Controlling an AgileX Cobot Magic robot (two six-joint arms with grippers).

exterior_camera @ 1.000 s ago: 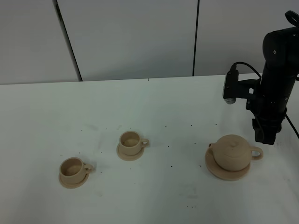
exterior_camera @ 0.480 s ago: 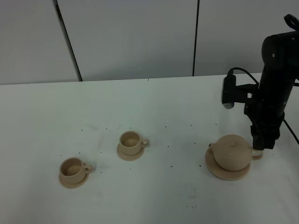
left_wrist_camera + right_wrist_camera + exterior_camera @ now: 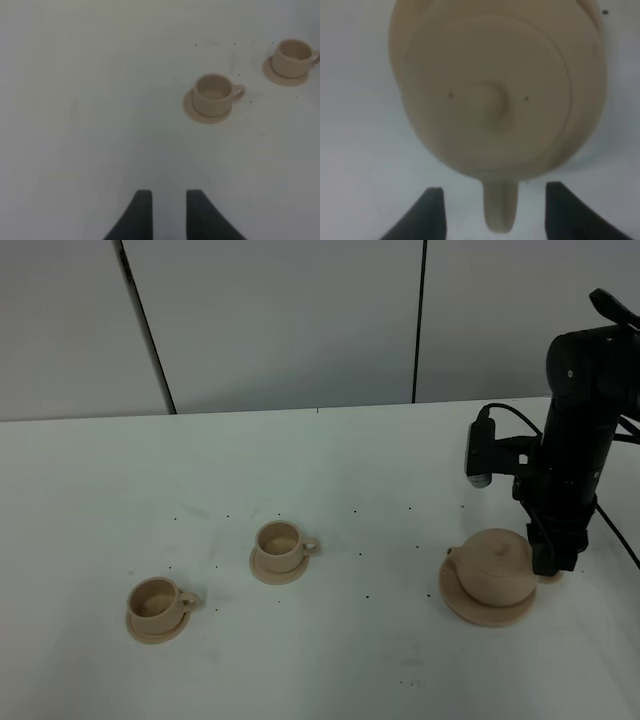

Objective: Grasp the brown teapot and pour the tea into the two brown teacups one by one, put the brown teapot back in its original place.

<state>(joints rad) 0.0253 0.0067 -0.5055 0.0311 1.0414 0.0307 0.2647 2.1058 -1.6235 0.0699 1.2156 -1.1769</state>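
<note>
The brown teapot (image 3: 495, 565) stands upright with its lid on, resting on its round tan plate (image 3: 483, 611) at the right of the table. My right gripper (image 3: 548, 562) hangs down at the teapot's handle side. In the right wrist view the right gripper (image 3: 494, 201) is open, with the loop handle (image 3: 500, 210) between its fingers (image 3: 434, 205) and untouched by them. The two brown teacups (image 3: 280, 543) (image 3: 155, 600) sit on saucers at centre-left, and show as a nearer cup (image 3: 214, 95) and a farther cup (image 3: 292, 57). My left gripper (image 3: 169, 212) hovers over bare table, fingers close together and empty.
White tabletop (image 3: 360, 470) with small dark specks runs back to grey wall panels (image 3: 290, 320). A black cable (image 3: 515, 412) loops off the right arm above the teapot. The left arm is out of the exterior view.
My right gripper has come down and leftward from beside the teapot to straddle its handle, and its jaws have widened. Teapot and cups have not moved.
</note>
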